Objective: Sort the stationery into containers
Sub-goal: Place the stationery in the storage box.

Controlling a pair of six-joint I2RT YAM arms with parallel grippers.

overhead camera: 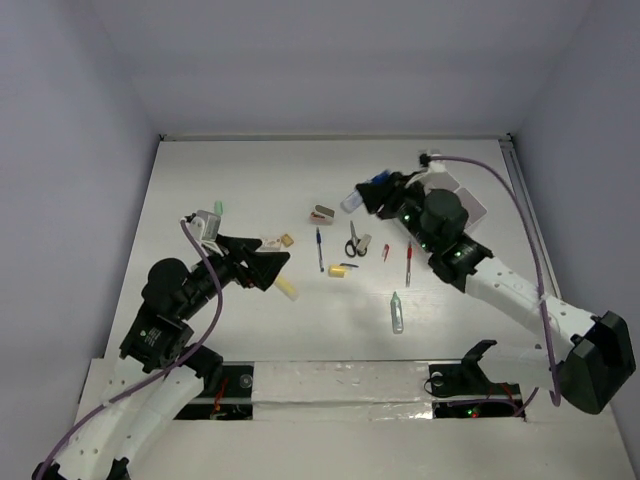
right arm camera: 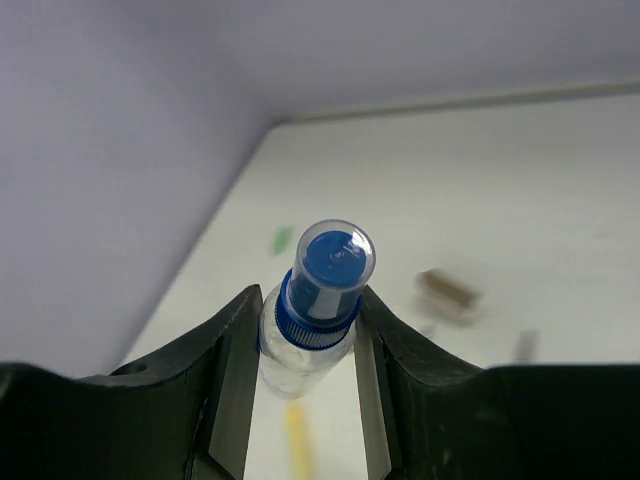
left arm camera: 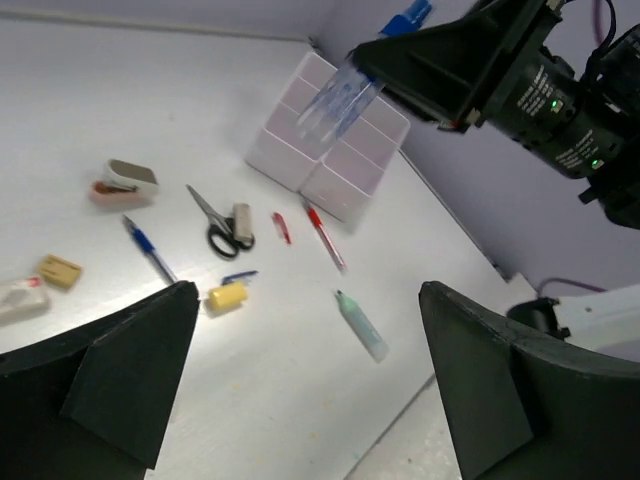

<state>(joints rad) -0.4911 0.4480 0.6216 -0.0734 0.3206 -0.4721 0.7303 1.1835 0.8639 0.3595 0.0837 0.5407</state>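
My right gripper is shut on a clear tube with a blue cap. It holds the tube in the air, tilted, in front of the white compartment tray, which the right arm mostly hides in the top view. My left gripper stands open and empty above the table, next to a yellow stick. Loose on the table between the arms lie black-handled scissors, a blue pen, a red pen, a green marker and a short yellow piece.
A pink-and-white stapler-like item, a tan eraser and a white eraser lie at the left of the spread. A small green item sits near the left wall. Walls close the table on three sides.
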